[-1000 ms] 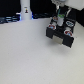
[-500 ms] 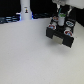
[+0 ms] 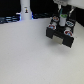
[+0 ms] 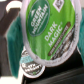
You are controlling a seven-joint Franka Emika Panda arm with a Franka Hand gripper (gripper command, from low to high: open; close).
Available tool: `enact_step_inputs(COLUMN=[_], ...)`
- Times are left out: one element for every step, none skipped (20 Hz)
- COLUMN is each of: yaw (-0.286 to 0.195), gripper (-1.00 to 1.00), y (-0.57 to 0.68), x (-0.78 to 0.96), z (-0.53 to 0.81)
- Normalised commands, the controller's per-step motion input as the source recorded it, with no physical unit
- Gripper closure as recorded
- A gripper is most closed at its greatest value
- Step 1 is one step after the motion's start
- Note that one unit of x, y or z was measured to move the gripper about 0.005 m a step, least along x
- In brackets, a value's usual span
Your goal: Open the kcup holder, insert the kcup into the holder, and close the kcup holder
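Little has shifted since the earlier frames: gripper [image 3: 62, 10] hovers over kcup holder [image 3: 61, 34], its tray holding pods. Kcup [image 4: 49, 31] pinched between fingers. White robot base stands well apart.

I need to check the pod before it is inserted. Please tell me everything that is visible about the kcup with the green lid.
In the wrist view the kcup fills most of the picture. Its round green foil lid has a pale rim and white print reading "Green Mountain" and "Dark Magic". The lid faces the camera, tilted. Teal pincer fingers sit at its sides, seemingly holding it. Another pod shows just below it. In the exterior view its print is too small to make out.
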Motion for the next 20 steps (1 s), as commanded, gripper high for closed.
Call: enact_step_inputs(yaw=[0.025,0.026,0.025,0.03,0.024,0.024,0.035,0.03,0.004,0.019,0.026,0.036,0.035,0.026,0.021,0.024,0.025,0.029,0.037,0.047], gripper=[1.0,1.0,1.0,1.0,1.0,1.0,1.0,1.0,1.0,1.0,1.0,1.0,1.0,1.0,1.0,1.0,1.0,1.0,1.0,-1.0], y=[0.0,0.0,0.0,0.01,0.0,0.0,0.01,0.04,0.03,0.02,0.07,0.11,0.12,0.09,0.09,0.09,0.1,0.11,0.12,0.14], x=[-0.03,-0.05,-0.04,-0.04,0.0,-0.01,-0.02,0.02,0.04,0.02,0.05,0.08,0.1,0.1,0.1,0.1,0.1,0.11,0.09,0.09], z=[-0.22,-0.23,-0.22,-0.22,-0.25,-0.28,-0.29,-0.28,-0.18,-0.26,-0.27,-0.23,-0.2,-0.18,-0.18,-0.17,-0.17,-0.14,-0.07,0.01])
